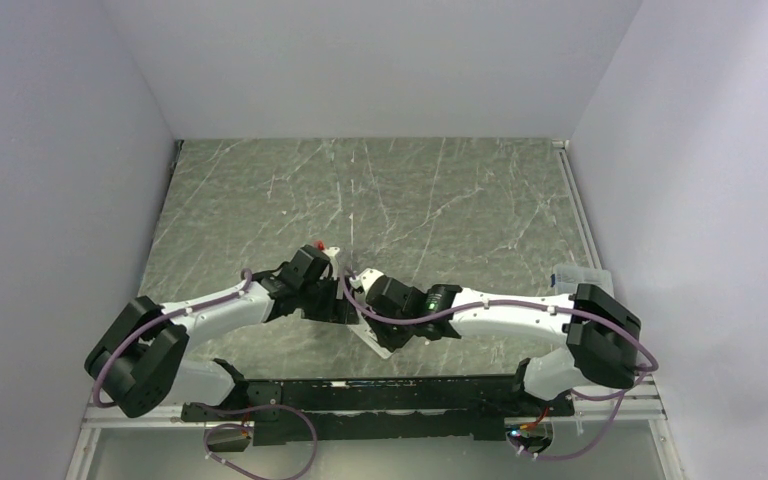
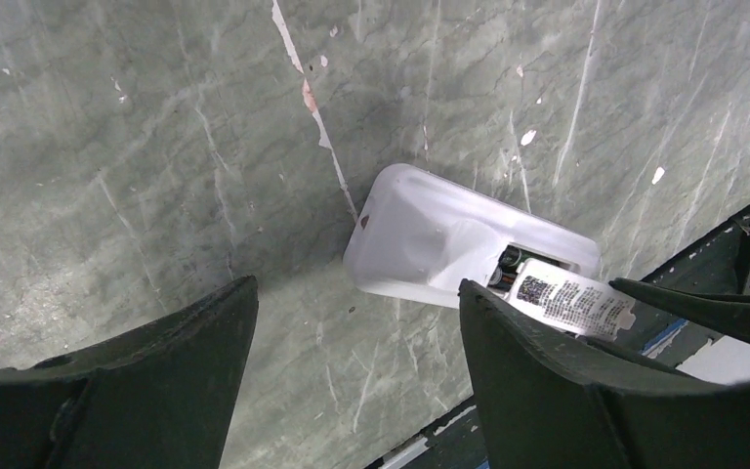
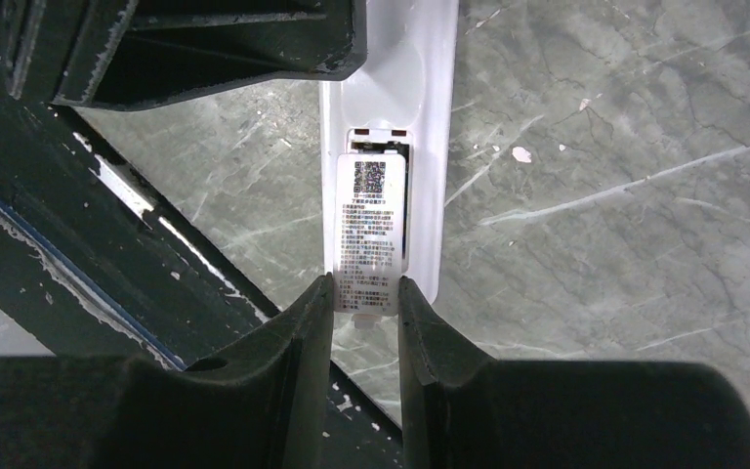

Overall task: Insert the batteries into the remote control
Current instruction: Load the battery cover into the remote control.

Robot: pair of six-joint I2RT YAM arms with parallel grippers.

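Two-arm rig over a green marbled tabletop (image 1: 440, 190); all positions are given with respect to the remote control (image 2: 420, 234). The remote control, a slim white bar, lies flat on the tabletop with its back upward, between the two wrists and close to the black base rail (image 1: 410, 395) at the near edge. Its battery compartment (image 3: 383, 147) is partly uncovered, and the dark ends of the batteries (image 2: 506, 266) show inside it, side by side. The rest of the compartment is covered by the battery cover (image 3: 371, 225), a white panel bearing a QR code and small printed text. It is set lengthwise on the remote control and reaches toward its rail-side end.

The right claw (image 3: 366, 283) is clenched on the rail-side end of the battery cover, with one finger against each long edge. The left claw (image 2: 356, 286) is released, fingers spread wide with nothing gripped between them. It is poised at the end of the remote control opposite the cover; whether it touches the remote control cannot be told.

In the overhead view both wrists crowd over the remote control and leave only a white corner of it visible. A clear plastic box (image 1: 575, 275) stands well apart from the remote control, to its right, beside the right arm.
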